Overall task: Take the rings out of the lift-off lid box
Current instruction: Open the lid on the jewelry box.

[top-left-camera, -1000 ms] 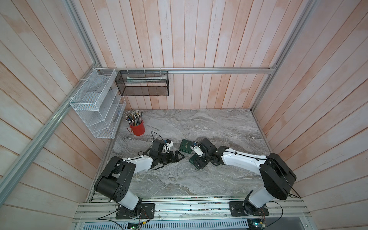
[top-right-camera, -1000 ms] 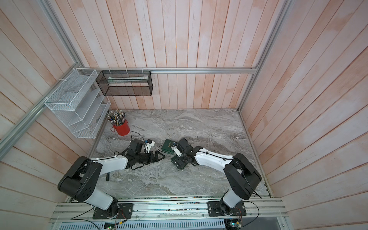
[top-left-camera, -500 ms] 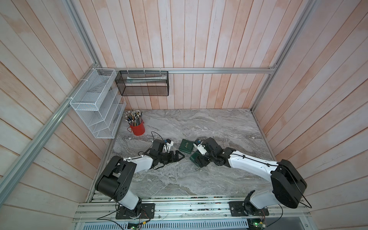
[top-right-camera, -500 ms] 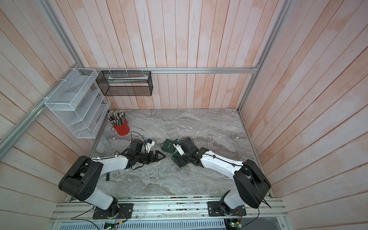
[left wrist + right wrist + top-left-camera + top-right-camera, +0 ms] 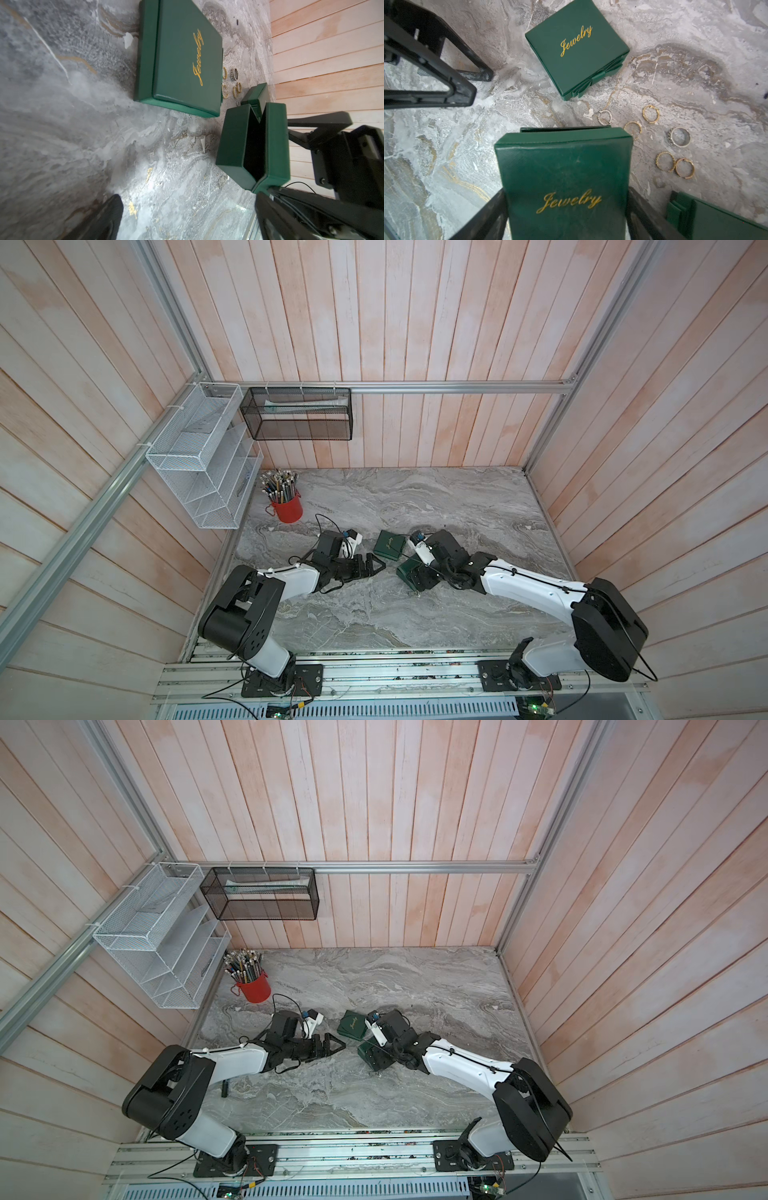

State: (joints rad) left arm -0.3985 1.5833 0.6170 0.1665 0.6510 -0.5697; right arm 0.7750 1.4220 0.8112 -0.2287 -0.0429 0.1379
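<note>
My right gripper [image 5: 566, 218] is shut on a green box [image 5: 564, 176] marked "Jewelry", with a finger against each side. In the left wrist view this box [image 5: 232, 143] is tipped and its dark hollow inside shows. Several rings lie loose on the marble beside it: a silver band [image 5: 679, 137] and thin gold hoops [image 5: 651, 114] [image 5: 665, 161]. In the left wrist view the rings [image 5: 234, 74] show past a flat green box. My left gripper [image 5: 372, 566] rests open and empty on the table, left of the boxes. The rings are too small to make out in both top views.
A closed green box with a bow [image 5: 577, 47] [image 5: 389, 544] lies between the two grippers. Another green piece [image 5: 716, 220] sits near the rings. A red cup of pencils [image 5: 286, 508], a white wire rack [image 5: 203, 456] and a black mesh basket [image 5: 297, 414] are at the back left.
The right arm's elbow has swung out to the right and toward the front, while its gripper stays on the green box at about the same spot. The left arm has not moved.
</note>
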